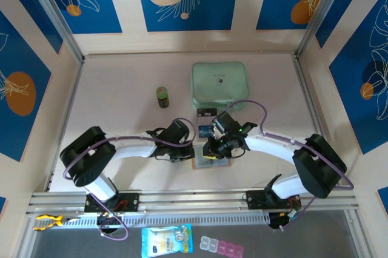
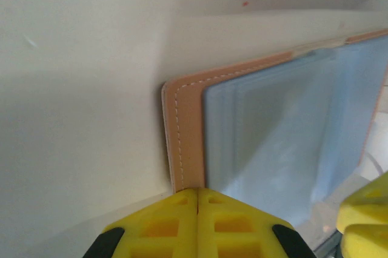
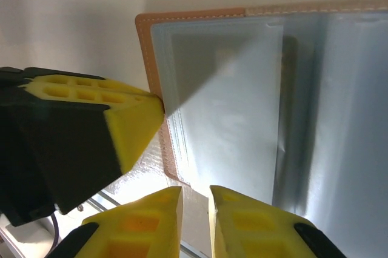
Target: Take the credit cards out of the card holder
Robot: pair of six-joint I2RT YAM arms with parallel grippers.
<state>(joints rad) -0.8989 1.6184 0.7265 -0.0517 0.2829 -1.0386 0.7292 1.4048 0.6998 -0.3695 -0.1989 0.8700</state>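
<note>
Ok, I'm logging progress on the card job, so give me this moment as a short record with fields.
holder: tan leather bifold card holder, open flat on table
cards: dark blue plastic card and lighter blue card, on table beyond holder
left jaws: shut, tip on holder's tan border
right jaws: narrow gap, at holder's edge; grip unclear

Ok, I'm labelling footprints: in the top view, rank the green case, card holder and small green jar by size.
Largest to smallest:
1. green case
2. card holder, though partly hidden
3. jar, clearly smallest
</note>
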